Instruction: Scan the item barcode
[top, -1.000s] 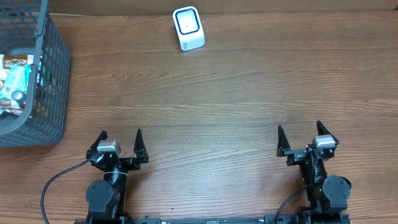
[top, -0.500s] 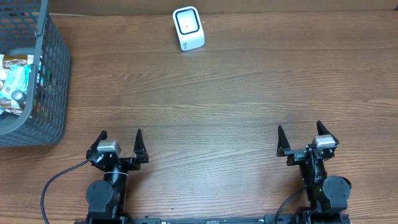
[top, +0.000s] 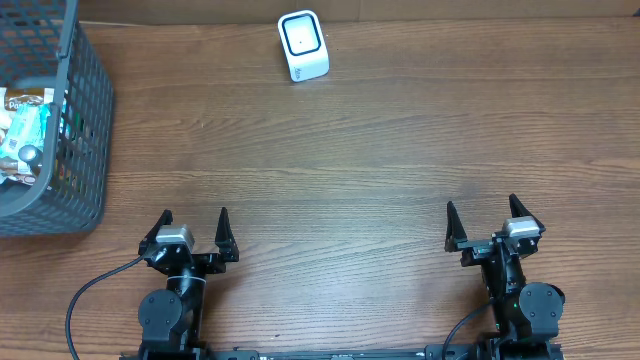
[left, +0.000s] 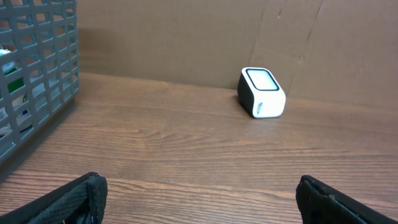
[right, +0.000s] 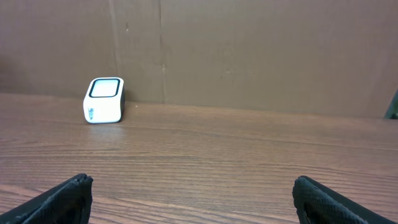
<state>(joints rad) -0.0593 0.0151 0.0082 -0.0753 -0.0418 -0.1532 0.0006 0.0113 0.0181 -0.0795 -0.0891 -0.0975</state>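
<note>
Down at the table's near edge, the left gripper (top: 193, 215) and the right gripper (top: 481, 205) both sit with their two black fingers spread fully apart, grasping nothing and touching nothing, their tips pointing toward the far side of the brown wood-grain table (top: 350, 150). Two arms and two grippers are in view, well apart from each other, with one black cable (top: 85, 295) looping beside the left arm's base. Farther out, at the table's left edge, stands one dark grey plastic lattice basket (top: 88, 130); inside it lie the crumpled packaged goods (top: 25, 120) to be scanned, piled together so that their number, their barcodes and the way they point cannot be made out. Farthest off, near the table's back edge and slightly left of centre, rests one small white box-shaped barcode scanner (top: 303, 45), upright on its base, its dark-framed window tilted up and toward the arms, its long axis running almost straight away from them. Behind it rises a plain brown cardboard backdrop (left: 186, 37).
</note>
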